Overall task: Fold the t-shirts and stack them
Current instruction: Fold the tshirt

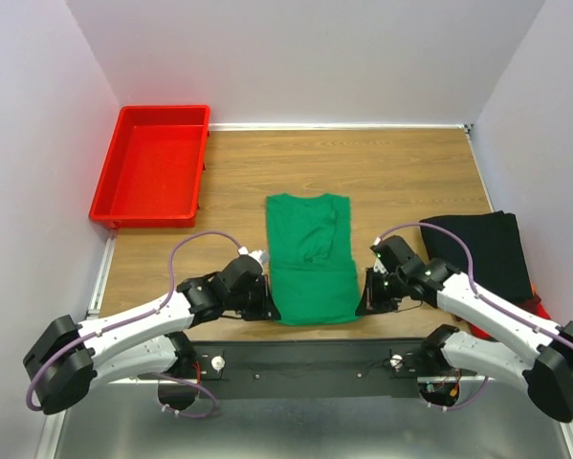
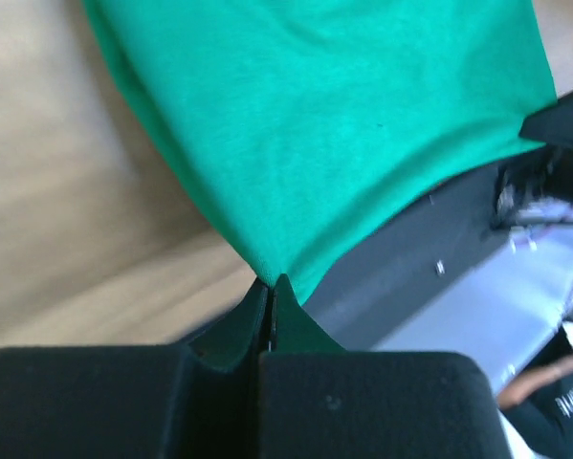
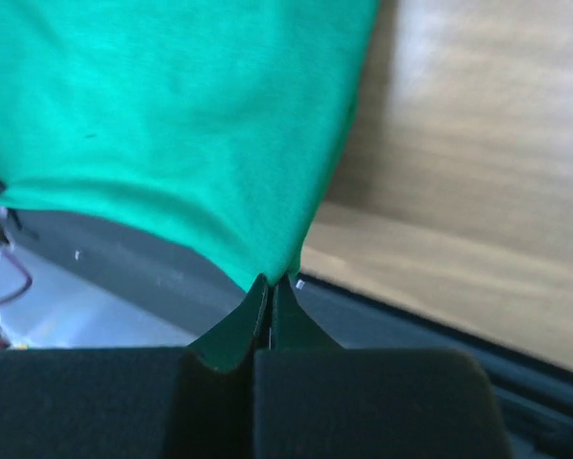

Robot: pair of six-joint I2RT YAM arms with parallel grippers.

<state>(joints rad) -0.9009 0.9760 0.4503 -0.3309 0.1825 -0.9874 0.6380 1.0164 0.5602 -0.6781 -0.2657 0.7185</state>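
Observation:
A bright green t-shirt [image 1: 310, 256] lies in the middle of the table, its sleeves folded in, a narrow strip running from far to near. My left gripper [image 1: 267, 298] is shut on its near left corner [image 2: 267, 273]. My right gripper [image 1: 363, 296] is shut on the near right corner [image 3: 278, 268]. Both corners are lifted a little over the table top. At the right a folded black t-shirt [image 1: 485, 251] tops a pile, with orange and red cloth [image 1: 539, 308] peeking out beneath my right arm.
A rigid red plastic tray [image 1: 152, 164] stands at the far left with nothing in it. White walls close in the table on three sides. A black rail [image 1: 305, 361] with the arm bases runs along the near edge.

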